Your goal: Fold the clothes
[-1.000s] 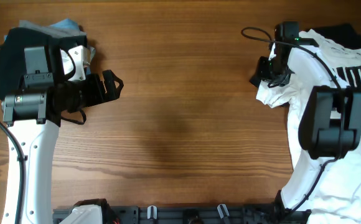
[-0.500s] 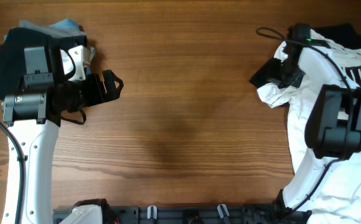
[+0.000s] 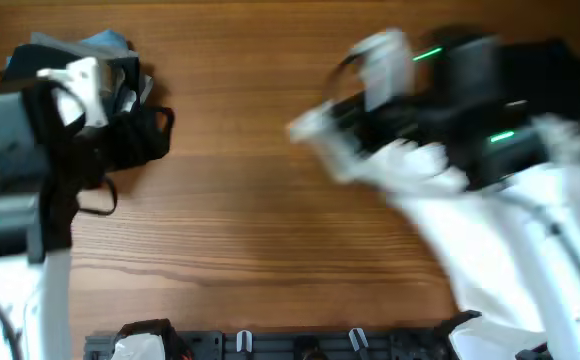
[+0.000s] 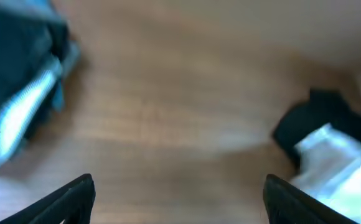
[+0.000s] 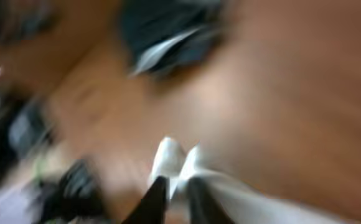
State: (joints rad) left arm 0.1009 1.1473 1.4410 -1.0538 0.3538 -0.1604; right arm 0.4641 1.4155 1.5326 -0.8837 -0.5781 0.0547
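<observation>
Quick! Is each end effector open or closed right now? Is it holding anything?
Left end effector: open, holding nothing.
Right end effector: closed on the white T-shirt.

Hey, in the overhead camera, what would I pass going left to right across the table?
Going across: pile of dark clothes → left gripper, open → bare table → right gripper, heavily blurred, shut on a corner of the white T-shirt → the rest of that shirt at the right edge.
</observation>
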